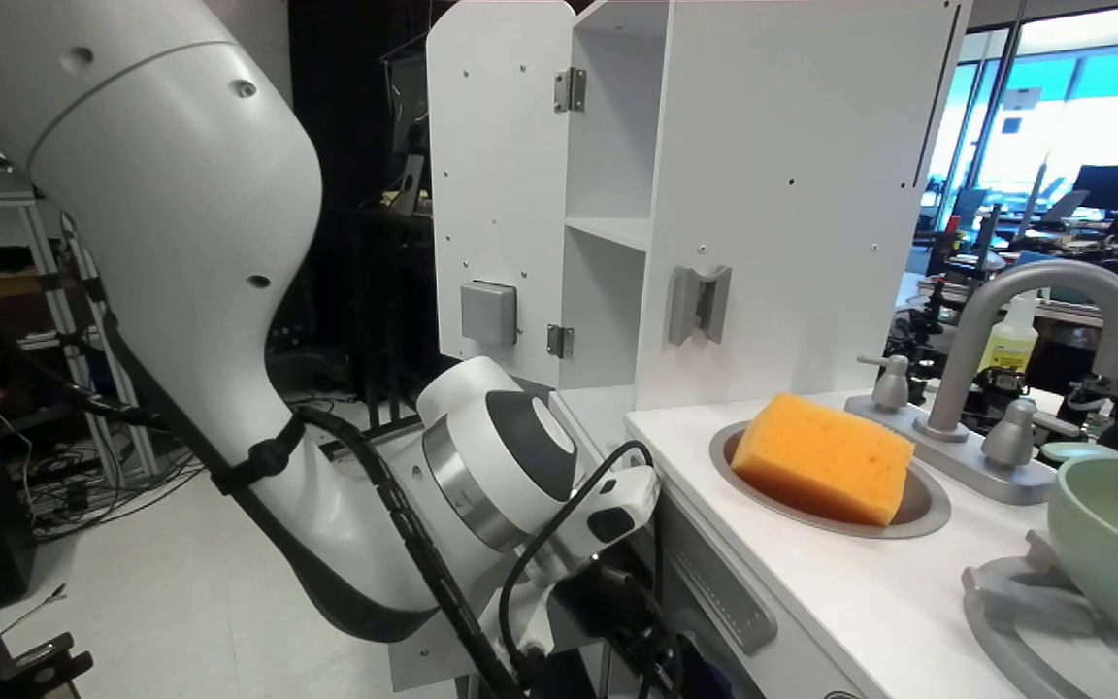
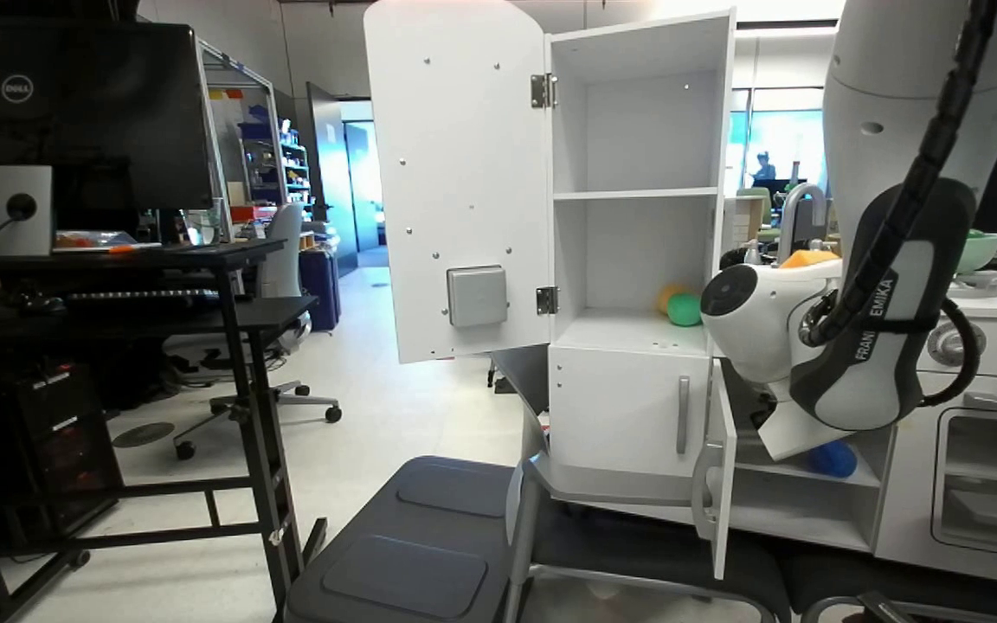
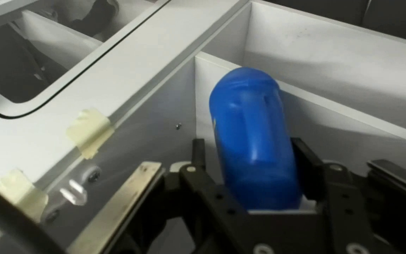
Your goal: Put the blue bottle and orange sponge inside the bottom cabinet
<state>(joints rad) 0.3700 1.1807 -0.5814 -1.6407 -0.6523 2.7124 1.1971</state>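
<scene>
The blue bottle (image 3: 252, 130) lies inside the bottom cabinet, on its upper level against the shelf board (image 3: 330, 102); no white cap shows. It also shows in an exterior view (image 2: 832, 459). My gripper (image 3: 247, 141) is open around the bottle: a gap shows at the left finger, and the right finger is at or close against its side. The bottom cabinet (image 2: 801, 512) has its door (image 2: 724, 472) swung open. The orange sponge (image 1: 821, 456) sits tilted in the sink basin (image 1: 928, 519); its top also shows in an exterior view (image 2: 808, 259).
The countertop (image 1: 772, 582) lies above the cabinet, with a faucet (image 1: 967, 340) and a green bowl (image 1: 1102, 544). A tall cabinet (image 2: 637, 194) with an open door (image 2: 464, 173) holds a green ball (image 2: 685, 310). A closed white door (image 2: 611, 407) is beside the open one.
</scene>
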